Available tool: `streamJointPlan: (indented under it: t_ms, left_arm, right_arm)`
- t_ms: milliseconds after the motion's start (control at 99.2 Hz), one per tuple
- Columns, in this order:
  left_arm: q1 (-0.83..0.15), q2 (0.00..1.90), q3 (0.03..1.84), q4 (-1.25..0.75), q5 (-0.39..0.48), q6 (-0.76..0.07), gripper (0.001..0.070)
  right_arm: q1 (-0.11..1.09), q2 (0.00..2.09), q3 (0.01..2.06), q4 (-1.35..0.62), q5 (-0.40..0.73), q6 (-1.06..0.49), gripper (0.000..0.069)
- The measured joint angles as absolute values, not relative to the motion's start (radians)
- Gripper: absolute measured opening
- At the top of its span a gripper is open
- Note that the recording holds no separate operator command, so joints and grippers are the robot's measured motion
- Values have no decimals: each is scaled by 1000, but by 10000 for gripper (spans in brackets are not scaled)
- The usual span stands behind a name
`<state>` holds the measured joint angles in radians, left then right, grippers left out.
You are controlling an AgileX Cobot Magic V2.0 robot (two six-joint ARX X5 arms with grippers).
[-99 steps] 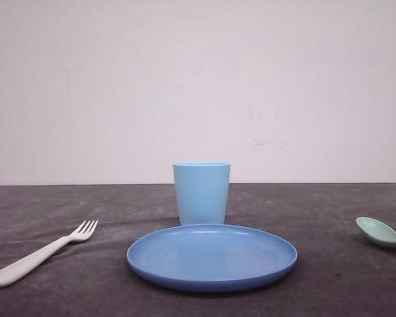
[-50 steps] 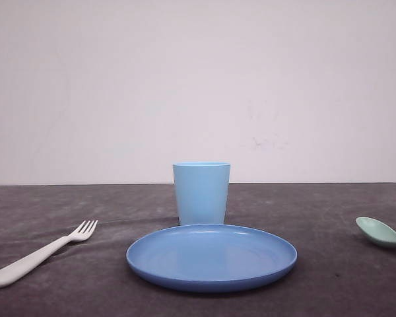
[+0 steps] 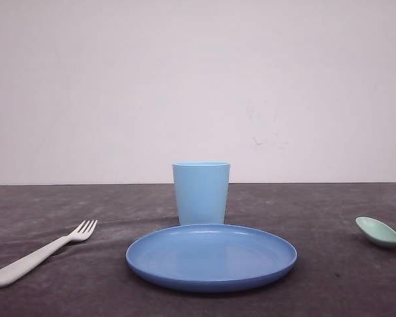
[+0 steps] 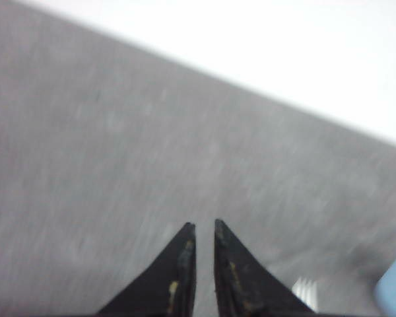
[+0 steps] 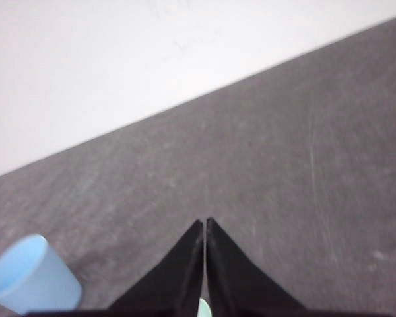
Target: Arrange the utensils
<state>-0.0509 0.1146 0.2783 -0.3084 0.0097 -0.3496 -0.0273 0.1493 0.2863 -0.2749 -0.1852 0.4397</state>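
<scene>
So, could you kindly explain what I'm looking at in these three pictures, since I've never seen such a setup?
It is a two-armed table robot. One camera looks forward over a dark table: a blue plate in front of a light blue cup, a white fork to the left, a mint-green spoon at the right edge. The other two cameras sit on the wrists. The left gripper shows black fingers nearly together, with the fork's tines beside them; the right gripper is shut, the cup off to one side. Neither holds anything.
</scene>
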Motion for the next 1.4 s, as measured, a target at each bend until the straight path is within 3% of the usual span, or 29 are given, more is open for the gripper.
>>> streamJointPlan:
  t_ms: [282, 454, 524, 615, 716, 1058, 1401]
  left_arm:
    - [-51, 499, 640, -475, 77, -272, 25]
    - [-51, 634, 694, -512, 84, -225, 26]
    - [-53, 657, 694, -521, 98, -220, 57]
    - [-62, 675, 695, -521, 108, -217, 195]
    - [-83, 696, 695, -521, 125, -217, 307]
    - [-282, 846, 694, -511, 147, -299, 338]
    - [-490, 1109, 694, -493, -20, -338, 338]
  right_arm:
    - [-17, 527, 675, -500, -209, 225, 6]
    - [19, 648, 750, -570, -211, 147, 19]
    - [35, 672, 753, -577, -216, 139, 132]
    - [53, 682, 753, -577, -226, 139, 346]
    - [67, 682, 757, -577, -233, 139, 430]
    - [78, 682, 758, -580, -235, 139, 450]
    - [78, 681, 758, -588, -235, 139, 450]
